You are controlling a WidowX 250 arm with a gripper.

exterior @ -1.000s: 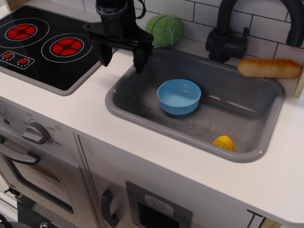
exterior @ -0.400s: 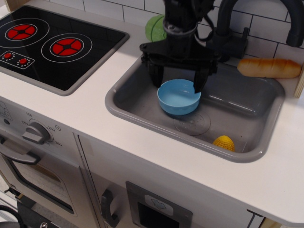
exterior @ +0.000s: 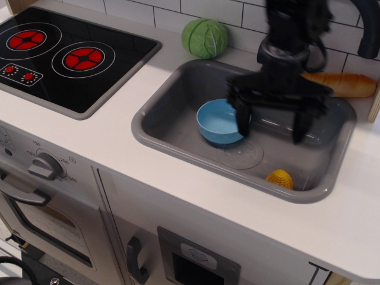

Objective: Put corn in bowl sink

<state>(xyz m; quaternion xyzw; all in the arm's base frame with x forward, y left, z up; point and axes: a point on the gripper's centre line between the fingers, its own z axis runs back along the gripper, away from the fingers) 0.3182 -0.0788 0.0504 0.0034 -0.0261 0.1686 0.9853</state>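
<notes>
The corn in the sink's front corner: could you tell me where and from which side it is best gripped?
Probably from straight above, closing across the ridged middle of the corn. It lies on its side close to the sink front wall, leaving little room for a sideways approach.

Grey sink (exterior: 160, 113) holds a plain light blue bowl (exterior: 215, 122) and a yellow, ridged corn (exterior: 279, 178). Black gripper (exterior: 271, 127). Green veined cabbage (exterior: 205, 38). Tan bread loaf (exterior: 350, 85). Black hob (exterior: 113, 41) with red ringed burners. White countertop (exterior: 77, 142) and tiles (exterior: 237, 12).
</notes>
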